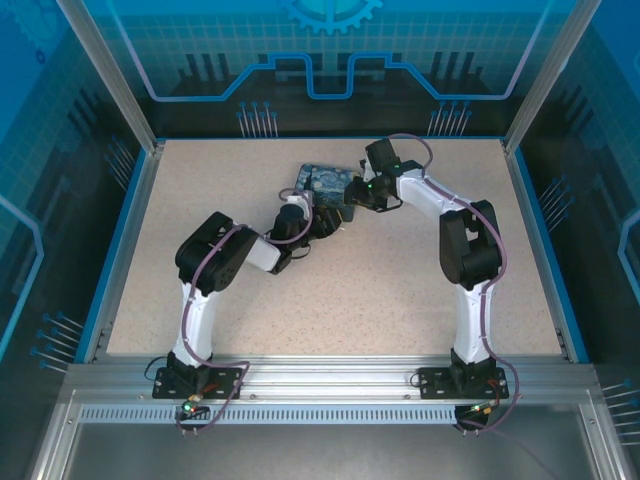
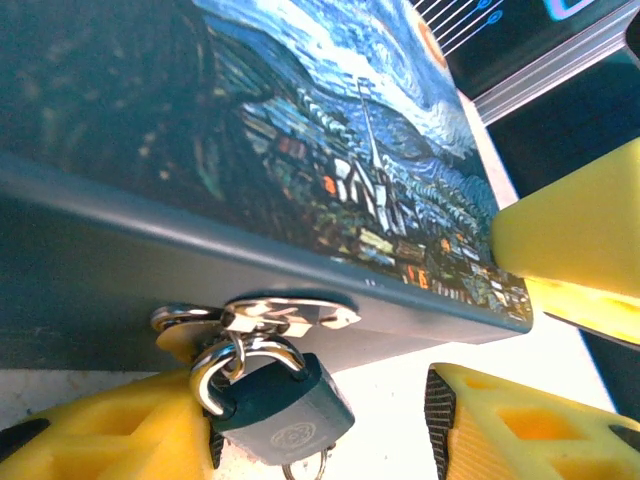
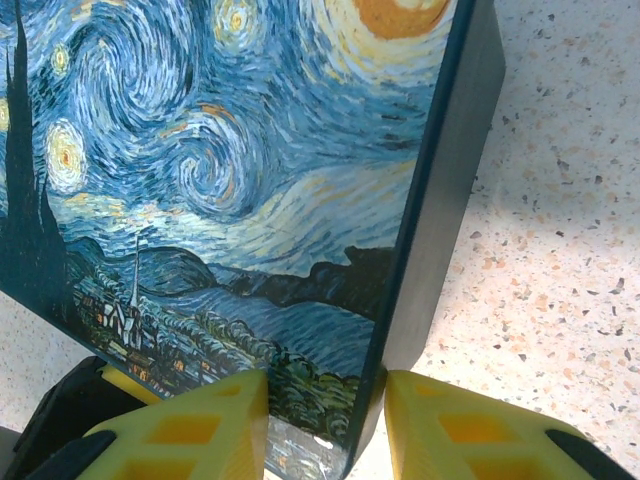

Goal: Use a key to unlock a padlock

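Padlock (image 2: 285,415), one, small and teal, hangs from the metal hasp (image 2: 285,315) on the side wall of one painted tin (image 2: 300,150) resting on the desk (image 3: 560,250). Two claws: left claw (image 2: 322,425) stands spread around the padlock; right claw (image 3: 325,420) pinches the tin's edge.

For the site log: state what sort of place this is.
Probably a robotics lab test cell: an aluminium-framed enclosure with blue printed panels, two arms bolted at a speckled table, a padlocked painted tin.
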`<action>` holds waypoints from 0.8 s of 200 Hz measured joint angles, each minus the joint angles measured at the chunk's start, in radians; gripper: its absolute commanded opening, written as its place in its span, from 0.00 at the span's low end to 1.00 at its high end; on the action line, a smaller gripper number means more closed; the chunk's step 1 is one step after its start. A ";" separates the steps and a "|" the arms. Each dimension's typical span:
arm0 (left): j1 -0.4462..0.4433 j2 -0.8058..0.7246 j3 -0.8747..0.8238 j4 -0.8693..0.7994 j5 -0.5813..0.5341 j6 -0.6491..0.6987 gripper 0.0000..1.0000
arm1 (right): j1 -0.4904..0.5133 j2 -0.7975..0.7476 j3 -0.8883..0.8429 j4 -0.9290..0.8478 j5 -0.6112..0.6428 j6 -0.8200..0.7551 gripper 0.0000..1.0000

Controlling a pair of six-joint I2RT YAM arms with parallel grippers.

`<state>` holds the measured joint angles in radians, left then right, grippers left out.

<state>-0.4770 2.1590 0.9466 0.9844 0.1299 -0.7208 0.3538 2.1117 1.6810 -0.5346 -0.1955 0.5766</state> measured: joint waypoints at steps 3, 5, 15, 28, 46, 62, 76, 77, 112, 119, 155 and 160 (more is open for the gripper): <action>0.001 0.002 -0.002 0.011 0.001 -0.006 0.56 | 0.000 0.000 0.000 0.000 0.000 0.000 0.35; 0.002 0.003 -0.004 0.018 0.002 -0.009 0.56 | 0.000 0.000 0.000 0.000 0.000 0.000 0.35; 0.004 0.014 -0.013 0.059 0.007 -0.032 0.56 | 0.000 0.000 0.000 0.000 0.000 0.000 0.35; 0.007 0.029 -0.024 0.116 0.010 -0.060 0.56 | 0.000 0.000 0.000 0.000 0.000 0.000 0.35; 0.009 0.038 -0.034 0.159 0.015 -0.087 0.54 | 0.000 0.000 0.000 0.000 0.000 0.000 0.35; 0.009 0.040 -0.046 0.178 0.022 -0.106 0.50 | 0.000 0.002 0.002 0.000 0.000 0.000 0.35; 0.009 0.040 -0.053 0.185 0.026 -0.119 0.48 | 0.000 0.003 0.003 0.000 -0.001 0.000 0.35; 0.009 0.040 -0.054 0.186 0.026 -0.119 0.48 | 0.000 0.003 0.003 0.000 0.000 0.000 0.35; 0.009 0.042 -0.070 0.205 0.026 -0.140 0.43 | 0.000 0.003 0.003 0.000 -0.001 0.000 0.35; 0.009 0.042 -0.073 0.208 0.026 -0.144 0.42 | 0.000 0.003 0.003 0.000 -0.001 0.000 0.35; 0.009 0.042 -0.079 0.211 0.025 -0.146 0.37 | 0.000 0.003 0.003 0.000 0.000 0.000 0.35; 0.009 0.042 -0.079 0.211 0.025 -0.146 0.37 | 0.000 0.003 0.003 0.000 0.000 0.000 0.35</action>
<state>-0.4683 2.2013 0.8677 1.1950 0.1547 -0.8673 0.3542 2.1143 1.6840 -0.5346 -0.1959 0.5770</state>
